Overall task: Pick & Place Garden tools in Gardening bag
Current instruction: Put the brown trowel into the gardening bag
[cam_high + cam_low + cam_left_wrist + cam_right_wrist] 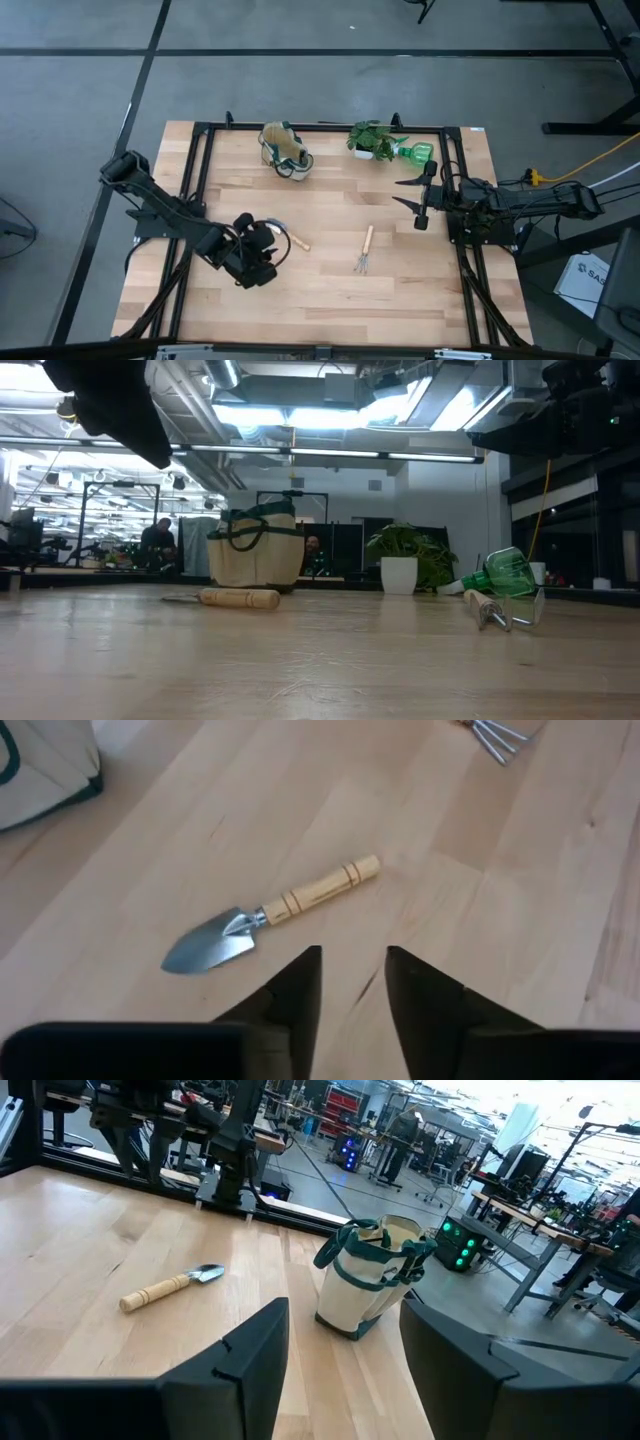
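Observation:
The wooden-handled trowel (270, 915) lies flat on the table, silver blade toward the bag. It also shows in the high view (296, 241). My left gripper (353, 982) is open and empty above the table, just short of the trowel. The hand fork (363, 250) lies flat at mid table. The green plastic tool (415, 152) lies at the far right beside the plant. The tan bag with green trim (285, 150) stands open at the far middle. My right gripper (401, 193) is open and empty at the right side, facing the bag (375, 1275).
A leafy plant in a white pot (373, 140) stands at the far edge between the bag and the green tool. A dark metal frame (200, 160) runs along the table's sides. People and benches show in the room beyond the table.

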Robot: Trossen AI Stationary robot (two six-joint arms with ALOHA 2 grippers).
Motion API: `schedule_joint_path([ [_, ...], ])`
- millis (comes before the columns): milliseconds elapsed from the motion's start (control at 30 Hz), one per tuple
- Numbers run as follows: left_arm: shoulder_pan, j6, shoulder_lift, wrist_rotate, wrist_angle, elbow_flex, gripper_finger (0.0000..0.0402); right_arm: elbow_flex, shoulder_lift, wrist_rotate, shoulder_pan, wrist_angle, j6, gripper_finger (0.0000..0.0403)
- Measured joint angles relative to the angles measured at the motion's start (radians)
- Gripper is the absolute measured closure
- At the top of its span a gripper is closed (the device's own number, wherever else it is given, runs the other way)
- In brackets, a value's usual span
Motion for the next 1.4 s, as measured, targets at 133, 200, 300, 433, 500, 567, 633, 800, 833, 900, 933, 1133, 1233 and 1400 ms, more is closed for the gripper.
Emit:
schedule_joint_path([
  [133,0.010,-0.059,0.006,0.015,0.000,0.000,0.0251,0.000,0.000,0.000,0.000,0.000,0.000,0.0208],
  [200,0.011,-0.058,0.008,0.037,0.001,0.000,0.0236,0.000,0.000,0.000,0.000,0.000,0.000,0.0208],
  [300,0.005,0.026,0.024,0.064,0.000,0.000,0.0220,0.000,0.000,0.000,0.000,0.000,0.000,0.0208],
  [433,-0.001,0.075,0.054,0.068,0.006,0.000,0.0211,0.000,0.000,0.000,0.000,0.000,0.000,0.0208],
  [500,0.002,0.099,0.072,0.067,0.006,0.001,0.0210,0.000,0.000,0.000,0.000,0.000,0.000,0.0208],
  [567,0.004,0.150,0.098,0.067,0.005,0.001,0.0211,0.000,0.000,0.000,0.000,0.000,0.000,0.0208],
  [633,0.005,0.217,0.125,0.066,0.005,0.001,0.0212,0.000,0.000,0.000,0.000,0.000,0.000,0.0208],
  [800,0.039,0.217,0.193,0.063,0.006,0.001,0.0216,0.000,0.000,0.000,0.000,0.000,0.000,0.0208],
  [833,0.050,0.232,0.207,0.061,0.006,0.001,0.0216,0.000,0.000,0.000,0.000,0.000,0.000,0.0208],
  [900,0.070,0.304,0.237,0.057,0.007,0.001,0.0216,0.000,0.000,0.000,0.000,0.000,0.000,0.0208],
  [933,0.083,0.341,0.250,0.058,0.008,0.001,0.0216,0.000,0.000,0.000,0.000,0.000,0.000,0.0208],
  [1133,0.201,0.484,0.301,0.119,0.050,0.001,0.0217,0.000,0.000,0.000,0.000,0.000,0.000,0.0208],
  [1233,0.249,0.615,0.305,0.189,0.124,0.001,0.0217,0.000,0.000,0.000,0.000,0.000,0.000,0.0208],
  [1400,0.321,0.814,0.306,0.257,0.259,0.001,0.0217,0.000,0.000,0.000,0.000,0.000,0.000,0.0208],
])
